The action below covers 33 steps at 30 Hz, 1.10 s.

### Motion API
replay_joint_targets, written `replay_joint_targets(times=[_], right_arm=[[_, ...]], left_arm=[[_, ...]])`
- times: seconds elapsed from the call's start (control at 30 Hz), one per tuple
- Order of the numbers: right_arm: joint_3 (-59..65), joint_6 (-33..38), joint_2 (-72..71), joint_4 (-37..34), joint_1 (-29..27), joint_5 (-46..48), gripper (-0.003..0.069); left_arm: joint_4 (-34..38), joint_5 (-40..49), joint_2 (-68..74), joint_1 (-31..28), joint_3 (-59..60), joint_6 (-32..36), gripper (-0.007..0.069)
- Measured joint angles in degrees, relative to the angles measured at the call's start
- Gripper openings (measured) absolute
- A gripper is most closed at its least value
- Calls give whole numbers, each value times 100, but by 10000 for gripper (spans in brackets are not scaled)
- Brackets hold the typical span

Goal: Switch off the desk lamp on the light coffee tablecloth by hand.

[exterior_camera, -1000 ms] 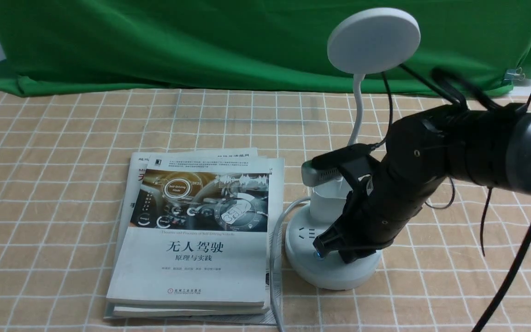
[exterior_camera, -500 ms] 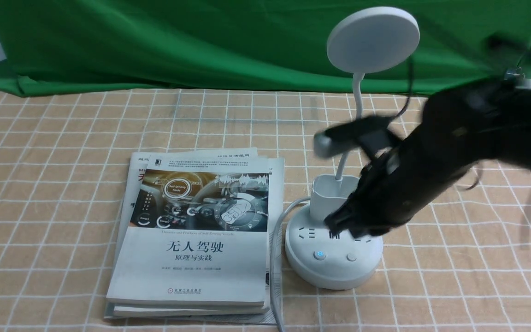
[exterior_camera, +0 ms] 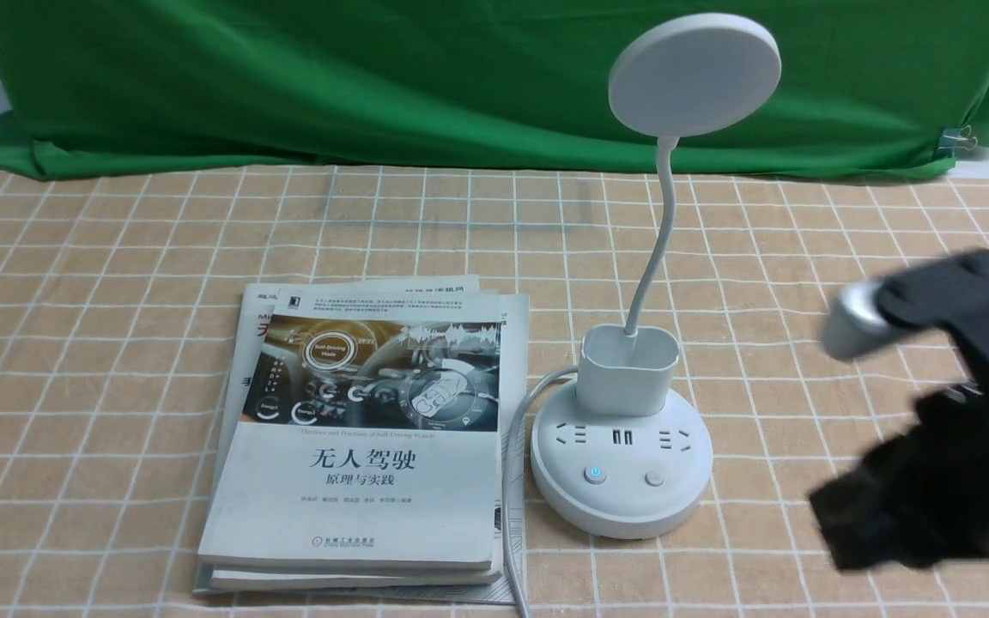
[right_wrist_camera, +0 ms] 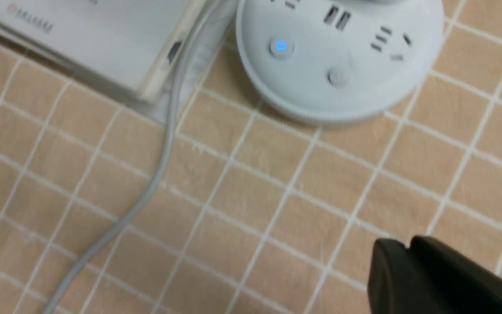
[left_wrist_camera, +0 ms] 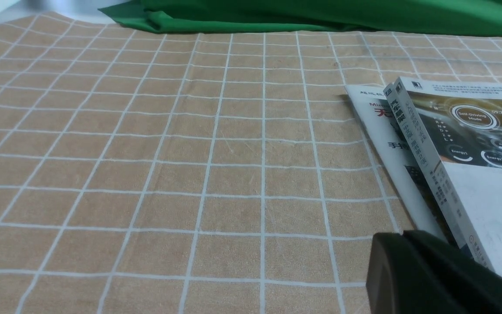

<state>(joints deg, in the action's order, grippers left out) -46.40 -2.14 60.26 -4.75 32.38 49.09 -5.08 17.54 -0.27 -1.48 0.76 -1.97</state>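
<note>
1. At the far left, your left gripper (left_wrist_camera: 403, 239) shows only as dark fingers over the cloth, near the books. The fingers lie pressed together with just a thin seam between them, and they pinch nothing.
2. The light coffee tablecloth (exterior_camera: 100, 343), tan with thin white grid lines, covers the whole table. A plain green cloth (exterior_camera: 288, 77) hangs behind it.
3. Left of centre, a stack of books (exterior_camera: 366, 446) lies flat. The top cover has a car-dashboard picture and a Chinese title.
4. A grey cable (exterior_camera: 512, 481) runs along the right edge of the books, between them and the lamp.
5. Right of centre, the desk lamp (exterior_camera: 627, 378) stands upright on the tablecloth, just beside the books. Its round base has two front buttons, and the left button (exterior_camera: 596, 473) shows a blue light. The thin neck rises to the disc head (exterior_camera: 694, 75).
6. At the far right, your right gripper (right_wrist_camera: 408, 245) is blurred and well apart from the lamp. Its fingers sit close together, gripping nothing.
</note>
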Motion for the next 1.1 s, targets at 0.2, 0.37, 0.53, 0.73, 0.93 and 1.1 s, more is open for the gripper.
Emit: replay_joint_targets(times=[0.2,0.37,0.53,0.73,0.93,1.1], right_arm=[[55,-60,-820,0,0,-89,75],[56,-79,-1267,0,0,-146,86],[210,152,-1652,135,-194,-642,61],[1294,674,-2598,128,-1139,-1761,22],[3153,711,-4209,128,-2085,-3345,21],[4260,746,-5288,168,-2336,-3669,23]], left_arm=[[0,0,0,0,0,0,4],[0,0,0,0,0,0,4],[0,0,0,0,0,0,4],[0,0,0,0,0,0,4],[0,0,0,0,0,0,4],[0,0,0,0,0,0,4]])
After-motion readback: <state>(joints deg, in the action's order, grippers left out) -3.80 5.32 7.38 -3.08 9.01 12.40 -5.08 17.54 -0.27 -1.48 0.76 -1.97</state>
